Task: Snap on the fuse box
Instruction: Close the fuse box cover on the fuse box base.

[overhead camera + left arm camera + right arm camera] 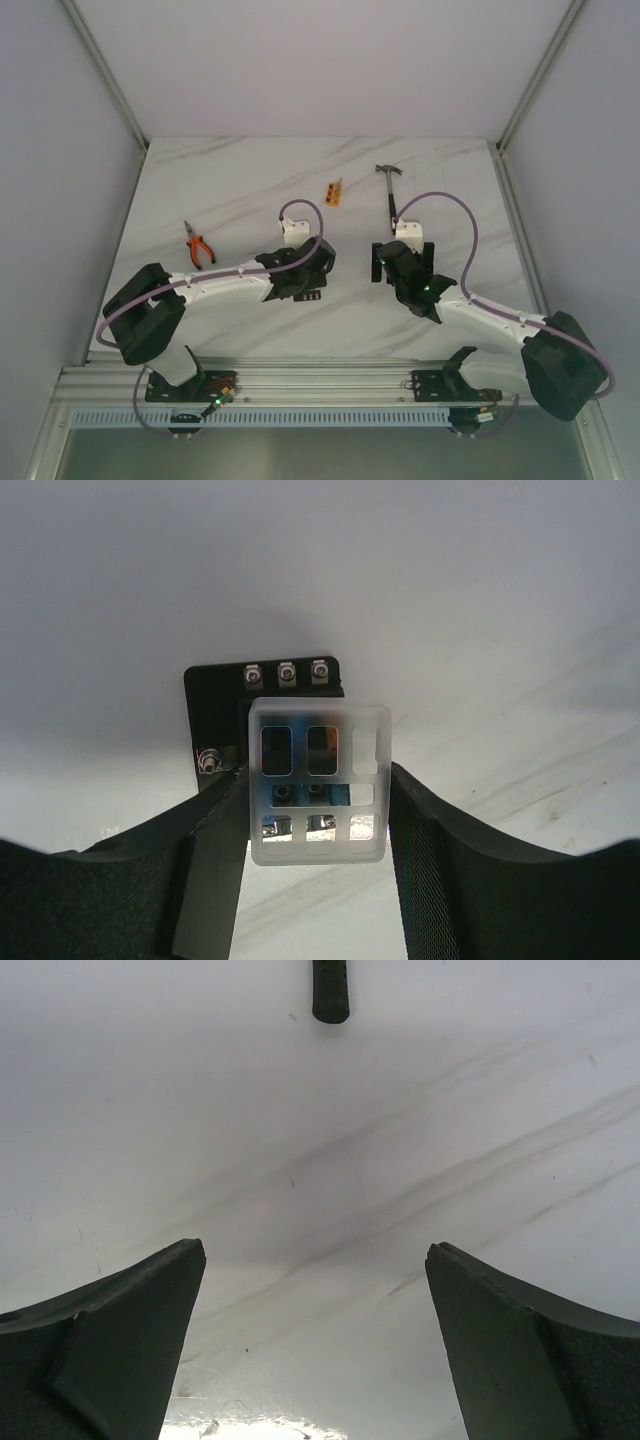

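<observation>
The fuse box (215, 705) is a small black square box lying on the white marble table, with three screws along its far edge; in the top view the fuse box (312, 296) sits just below my left gripper (306, 283). My left gripper (318, 825) is shut on a clear frosted cover (318, 852) with a grid of windows. The cover overlaps the box's near right part, and blue fuses show through it. Whether the cover touches the box I cannot tell. My right gripper (315, 1260) hangs open over bare table, nothing between its fingers; in the top view the right gripper (403, 255) is right of the box.
A hammer (388, 190) lies at the back right, and the tip of its handle (331, 995) is just ahead of my right gripper. A small orange block (335, 190) sits at the back centre. Orange-handled pliers (198, 245) lie at the left.
</observation>
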`<state>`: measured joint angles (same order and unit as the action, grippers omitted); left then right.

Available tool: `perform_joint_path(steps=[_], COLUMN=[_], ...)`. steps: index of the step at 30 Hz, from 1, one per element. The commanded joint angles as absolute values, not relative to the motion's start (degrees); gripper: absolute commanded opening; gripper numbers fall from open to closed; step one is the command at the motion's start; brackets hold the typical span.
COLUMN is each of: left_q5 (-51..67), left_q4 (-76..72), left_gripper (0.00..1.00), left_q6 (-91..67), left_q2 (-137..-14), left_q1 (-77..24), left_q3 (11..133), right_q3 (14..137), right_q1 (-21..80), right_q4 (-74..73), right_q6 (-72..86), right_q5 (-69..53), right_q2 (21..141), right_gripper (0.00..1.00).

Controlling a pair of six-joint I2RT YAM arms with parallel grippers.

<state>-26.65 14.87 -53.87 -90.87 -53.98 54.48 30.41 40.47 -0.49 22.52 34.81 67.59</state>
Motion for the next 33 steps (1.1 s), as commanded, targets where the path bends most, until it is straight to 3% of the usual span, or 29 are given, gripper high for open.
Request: perform_joint_path(steps=[1,26,33], left_q5=[-27.8,-28.1,-28.0], left_q4=[17.3,17.3,17.4], left_gripper=[0.48,0.55,0.65], left_q6=[-55.5,-54.4,-54.3], left_q2=[-93.0,-97.6,-97.5], left_q1=[-54.7,-55.6,-55.7], left_q3=[55.0,56.8,57.3], right_q3=[29.6,29.9,30.0], right_q1=[40.2,40.0,40.0], right_q4=[1.0,1.2,1.2], right_q6=[23.6,23.3,23.0], right_q5=[36.9,35.2,34.4], right_q2=[68.0,68.8,69.1], right_gripper=[1.0,1.0,1.0])
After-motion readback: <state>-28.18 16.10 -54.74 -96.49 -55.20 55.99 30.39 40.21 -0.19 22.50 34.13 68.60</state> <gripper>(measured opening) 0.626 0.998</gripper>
